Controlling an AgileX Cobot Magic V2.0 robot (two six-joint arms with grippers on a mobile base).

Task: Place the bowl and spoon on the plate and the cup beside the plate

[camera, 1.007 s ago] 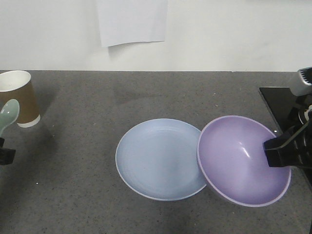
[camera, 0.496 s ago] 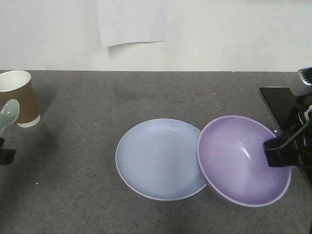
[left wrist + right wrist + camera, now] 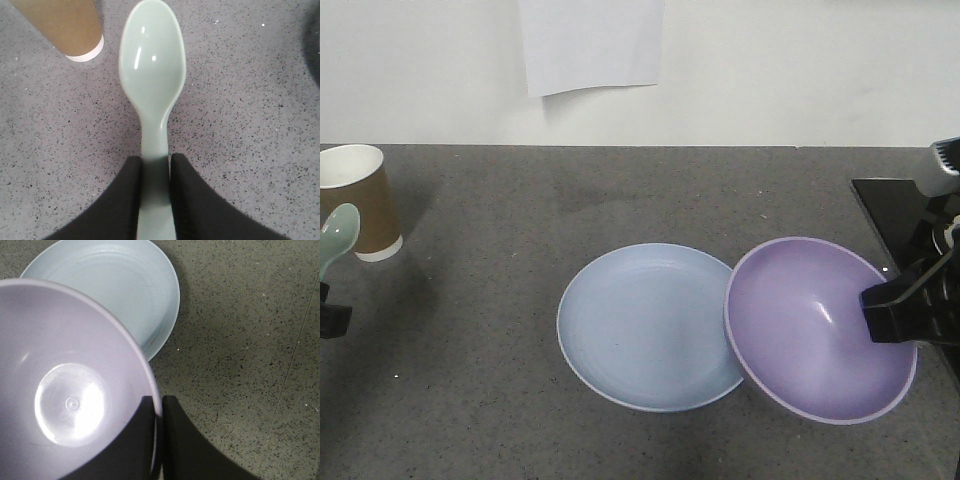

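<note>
My right gripper [image 3: 159,409] pinches the rim of the round, matte lavender-purple bowl [image 3: 817,328]. In the wrist view one finger sits inside the wall and the other outside, pressed onto it at the bowl's 3 o'clock as the front view shows it. The bowl hangs tilted, its open side turned up and toward the front camera. Its 9 o'clock rim overlaps the 3 o'clock edge of the round, shallow pale blue plate [image 3: 645,325]; I cannot tell whether the two touch. The plate lies flat near the middle of the dark grey speckled tabletop [image 3: 500,400], with nothing on it.

Well apart, toward the plate's 9 o'clock at the far left of the table, my left gripper [image 3: 156,167] is clamped on the slim handle of the small pale mint-green plastic spoon [image 3: 152,85], one black finger on each side. The spoon's scoop points away from the fingers, hollow side up. The tall brown paper cup [image 3: 360,200] with a white rim and white base band stands upright at the scoop's 10 o'clock in the wrist view, near but not touching it.

A white paper sheet [image 3: 590,45] hangs on the pale wall at 12 o'clock from the plate, and a black panel [image 3: 882,205] lies at the table's right edge.
</note>
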